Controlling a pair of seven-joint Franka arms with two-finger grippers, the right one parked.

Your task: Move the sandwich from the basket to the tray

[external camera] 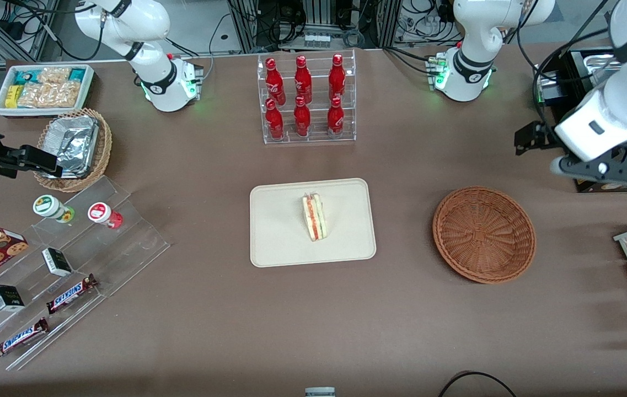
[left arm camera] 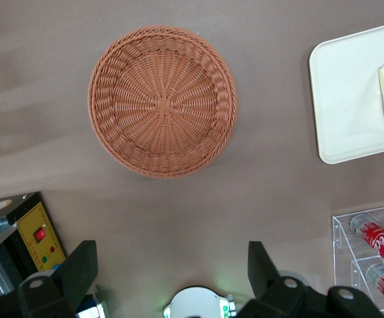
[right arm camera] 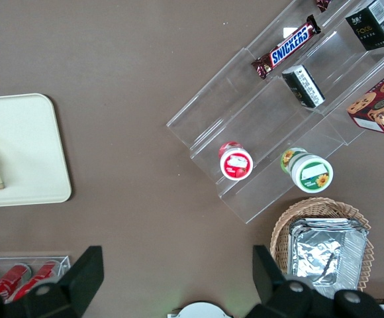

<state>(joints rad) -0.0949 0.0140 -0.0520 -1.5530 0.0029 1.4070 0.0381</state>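
The sandwich [external camera: 314, 216] lies mid-tray [external camera: 280, 248], the basket [external camera: 484, 234] beside it holds nothing, and the gripper [left arm camera: 172, 268] hovers wide apart near the tabletop's working-arm edge

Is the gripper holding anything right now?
No. The gripper is open and empty, up above the empty basket; the sandwich lies on the tray.

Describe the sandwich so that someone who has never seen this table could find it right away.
Start at the clear rack of red bottles mid-table; nearer the front camera lies a cream tray. The sandwich sits on it, a pale bread wedge with red and green filling, the only food there. The wicker basket beside it is empty, and the open gripper hangs above.
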